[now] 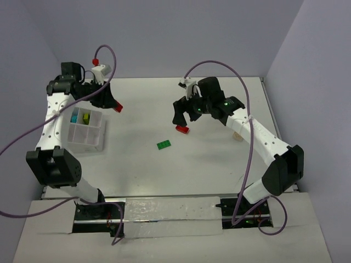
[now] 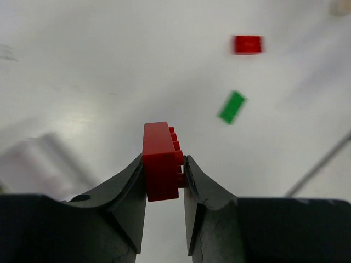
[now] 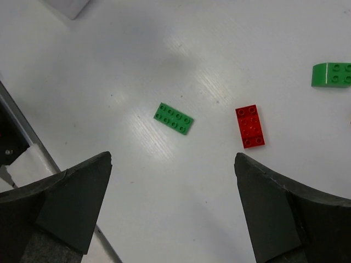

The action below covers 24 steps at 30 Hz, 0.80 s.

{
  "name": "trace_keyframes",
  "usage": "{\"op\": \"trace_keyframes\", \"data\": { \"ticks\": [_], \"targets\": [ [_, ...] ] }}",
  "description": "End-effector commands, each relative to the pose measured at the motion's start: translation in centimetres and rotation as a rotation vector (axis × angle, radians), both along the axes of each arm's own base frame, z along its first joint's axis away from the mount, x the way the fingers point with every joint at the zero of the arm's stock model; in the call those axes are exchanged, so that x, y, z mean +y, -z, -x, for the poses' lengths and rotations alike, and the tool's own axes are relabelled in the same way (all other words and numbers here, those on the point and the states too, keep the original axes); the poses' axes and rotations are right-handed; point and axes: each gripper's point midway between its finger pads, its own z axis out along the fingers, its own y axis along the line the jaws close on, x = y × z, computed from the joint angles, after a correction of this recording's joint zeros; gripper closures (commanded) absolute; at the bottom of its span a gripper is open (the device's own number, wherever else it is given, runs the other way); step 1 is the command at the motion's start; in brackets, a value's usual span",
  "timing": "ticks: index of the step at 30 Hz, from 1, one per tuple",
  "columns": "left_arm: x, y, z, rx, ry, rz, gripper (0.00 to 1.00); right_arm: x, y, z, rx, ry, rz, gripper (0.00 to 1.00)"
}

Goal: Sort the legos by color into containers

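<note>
Left gripper (image 2: 163,164): closed on a red studded plastic brick (image 2: 162,161), held on edge between both fingers with its studs turned sideways. The top external view places this brick (image 1: 118,108) just beyond the far right corner of the translucent white plastic box with six square compartments (image 1: 88,143); the left wrist view shows that box only as a pale blur at lower left. Box contents, readable from the top external view alone: a blue brick (image 1: 74,116) and a yellow-green brick (image 1: 85,116) in two adjoining far compartments. Right gripper (image 3: 173,159): jaws spread wide, holding nothing, hanging over the white table (image 3: 137,55). Below it, well apart from each other, lie a flat green eight-stud plate (image 3: 173,118) and a flat red eight-stud plate (image 3: 250,126), studs up; all three views show both, the left wrist view blurred. A thicker green brick (image 3: 332,74) at the right edge is seen only in the right wrist view. A small tan piece (image 1: 237,135) beside the right arm shows in the top external view; its shape cannot be made out.
</note>
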Motion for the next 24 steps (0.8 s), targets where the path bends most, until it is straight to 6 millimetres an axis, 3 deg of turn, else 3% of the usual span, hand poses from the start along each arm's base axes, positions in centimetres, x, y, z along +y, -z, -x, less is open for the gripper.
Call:
{"op": "trace_keyframes", "data": {
  "ticks": [1,3,6,10,18,24],
  "targets": [
    [5.4,0.8,-1.2,-0.121,0.217,-0.33,0.98,-0.1,-1.9,1.6,0.0,-0.038,-0.069,0.0],
    [6.1,1.7,-0.5,-0.118,0.336,-0.387,0.97,-0.2,-1.6,1.5,0.006,-0.035,-0.069,0.0],
    [8.2,1.3,-2.2,-0.244,0.404,-0.532,0.98,-0.4,-1.1,1.5,0.019,-0.032,-0.066,0.0],
    [10.3,1.9,-3.0,-0.334,0.514,-0.676,1.0,-0.3,-0.7,1.4,0.032,-0.032,-0.069,0.0],
    [11.4,4.7,-3.4,-0.259,0.664,-0.619,1.0,-0.5,-0.2,1.5,0.043,-0.032,-0.063,0.0],
    [11.9,7.5,-2.5,-0.269,0.828,-0.65,0.99,-0.7,0.1,1.4,0.049,-0.022,-0.058,0.0]
  ]
}}
